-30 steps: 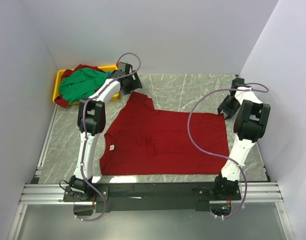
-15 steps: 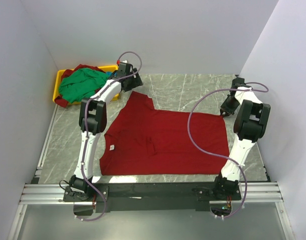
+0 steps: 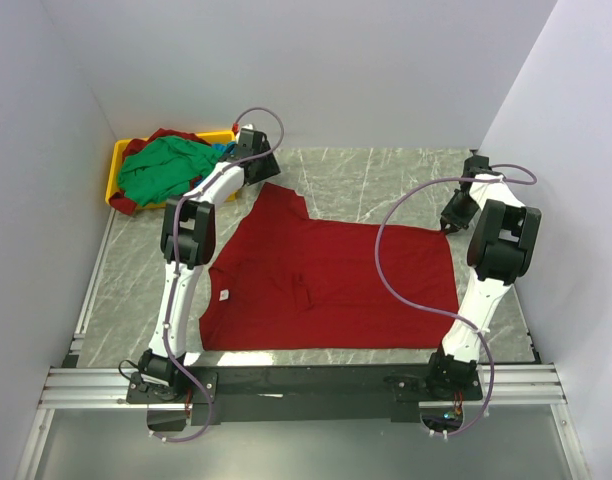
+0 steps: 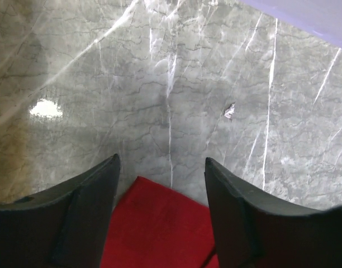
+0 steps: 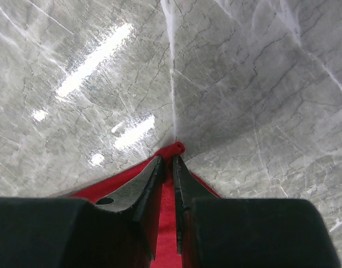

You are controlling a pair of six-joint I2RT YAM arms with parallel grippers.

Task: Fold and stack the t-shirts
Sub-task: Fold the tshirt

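Left tool (image 4: 160,167) shifted, agape, right tool (image 5: 166,159) pinching t-shirt (image 3: 326,280)

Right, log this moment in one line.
left gripper open over deep red cloth t-shirt sleeve | right gripper shut on its corner | shirt partly folded

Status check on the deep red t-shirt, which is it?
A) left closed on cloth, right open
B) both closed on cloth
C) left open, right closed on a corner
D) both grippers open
C: the left gripper has its fingers wide apart above a tip of the deep red t-shirt, while the right gripper has its fingers pressed almost together with a shirt corner pinched between them.
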